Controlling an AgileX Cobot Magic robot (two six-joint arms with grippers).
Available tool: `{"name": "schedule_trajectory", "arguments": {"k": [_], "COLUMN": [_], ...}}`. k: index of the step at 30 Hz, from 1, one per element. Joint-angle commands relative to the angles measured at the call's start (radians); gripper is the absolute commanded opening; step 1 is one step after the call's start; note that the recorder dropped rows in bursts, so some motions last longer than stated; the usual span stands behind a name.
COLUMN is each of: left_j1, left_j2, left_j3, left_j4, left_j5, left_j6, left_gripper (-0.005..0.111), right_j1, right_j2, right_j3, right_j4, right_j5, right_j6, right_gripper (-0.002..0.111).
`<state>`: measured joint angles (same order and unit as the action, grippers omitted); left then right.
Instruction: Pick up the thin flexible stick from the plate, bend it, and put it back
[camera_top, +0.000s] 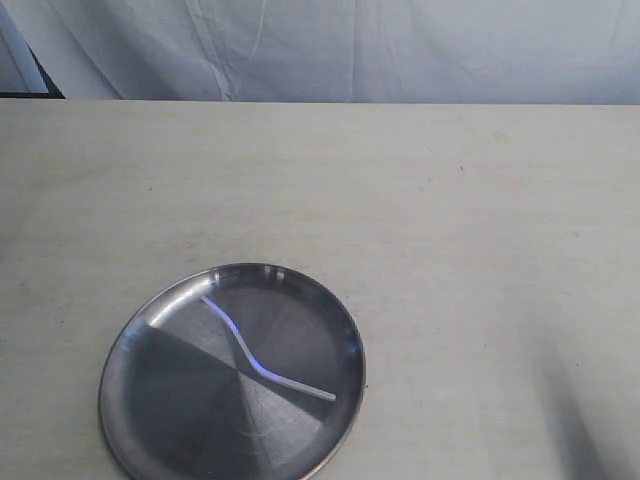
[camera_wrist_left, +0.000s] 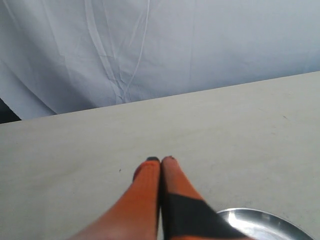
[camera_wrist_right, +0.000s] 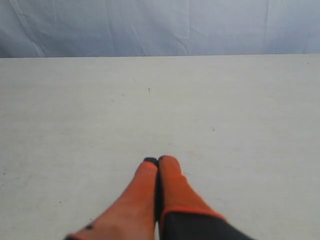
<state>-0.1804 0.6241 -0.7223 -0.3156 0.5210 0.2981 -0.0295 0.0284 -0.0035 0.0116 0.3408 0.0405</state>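
The shiny round steel plate (camera_top: 160, 400) lies near the table's front edge, left of centre. Across it rests the thin translucent-white stick (camera_top: 262, 368), kinked into a shallow S from upper left to lower right. Neither gripper shows in the exterior view. In the left wrist view my left gripper (camera_wrist_left: 160, 159) has its orange fingers pressed together with nothing between them, and the plate's rim (camera_wrist_left: 260, 220) shows beside it. In the right wrist view my right gripper (camera_wrist_right: 157, 160) is likewise shut and empty over bare table.
The pale table top (camera_top: 400, 200) runs back to a white cloth backdrop (camera_top: 350, 50). A dark gap (camera_top: 30, 80) shows at the far left corner. A soft shadow (camera_top: 590, 400) falls on the table at the front right.
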Motion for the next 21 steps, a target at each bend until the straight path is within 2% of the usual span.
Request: {"name": "schedule_trajectory", "arguments": {"k": [1,17,19,21], "left_j1": [0.0,0.0,0.0,0.003], "left_j2": [-0.008,-0.021,-0.075,-0.185], "left_j3": [0.006,0.013,0.047,0.147], "left_j4": [0.001,0.005,0.036,0.091], "left_j5": [-0.001,-0.005,-0.006,-0.044], "left_j6": [-0.004,-0.004,-0.004,-0.004], "left_gripper": [0.0,0.0,0.0,0.0], "right_j1": [-0.005,0.0,0.0,0.0], "right_j2": [-0.003,-0.003,-0.003,-0.003], "right_j3": [0.004,0.004,0.004,0.004], "right_j4": [0.002,0.002,0.002,0.002], "right_j5": [-0.021,-0.024,-0.024,-0.024], "right_j6": [-0.008,-0.005,-0.005,-0.005], "right_gripper": [-0.001,-0.001,-0.001,-0.001]}}
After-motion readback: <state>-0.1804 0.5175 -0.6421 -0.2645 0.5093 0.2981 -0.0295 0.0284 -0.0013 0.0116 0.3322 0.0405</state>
